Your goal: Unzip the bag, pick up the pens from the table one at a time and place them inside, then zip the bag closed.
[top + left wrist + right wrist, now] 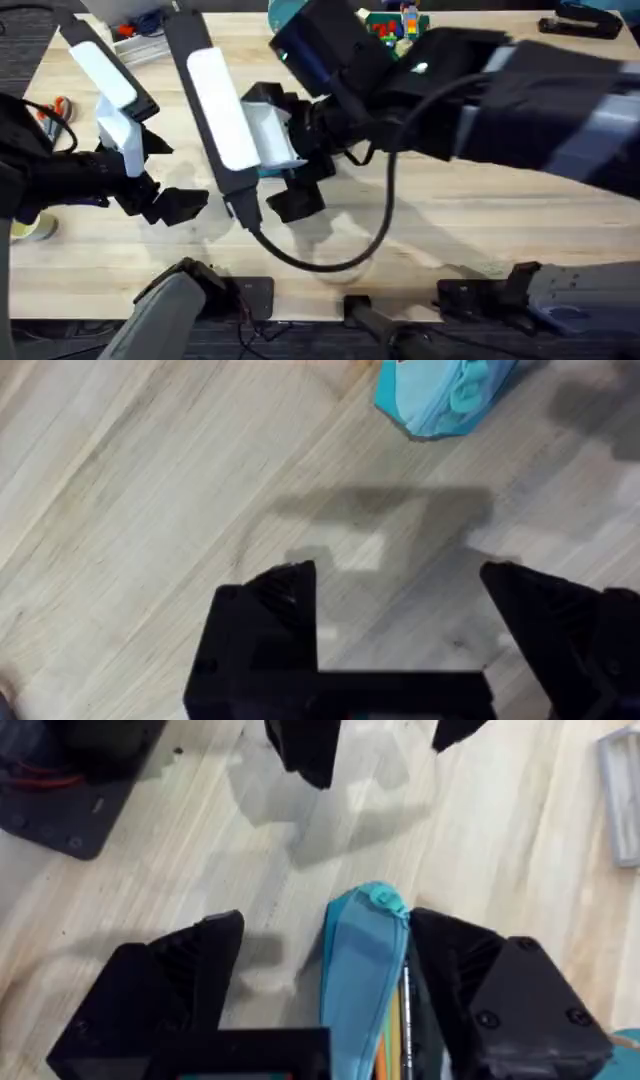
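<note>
Left gripper [398,622]: jaws spread wide, nothing between them, hanging over bare counter [120,490]. In the overhead view this gripper [165,205] sits at the left-centre of the counter [500,230], low and toward the bases.

Right gripper [318,982]: jaws spread, above one end of the bag [365,980]. The bag shows between the two fingers, nearer to one finger [450,960] but well below it; a clear gap of counter [130,850] separates it from the other finger. The near finger does not press the fabric. The bag's zipper seam is parted at this end, and an orange pen [392,1035] and a dark pen [405,1010] lie lengthwise inside the opening. A teal zipper pull [385,900] sits at the bag's tip.

Farther off in the left wrist view, the bag [445,395] rests on the counter, well apart from the left jaws.

Overhead, the right gripper [300,170] reaches across to the centre; a sliver of the bag [270,171] shows beneath it.
</note>
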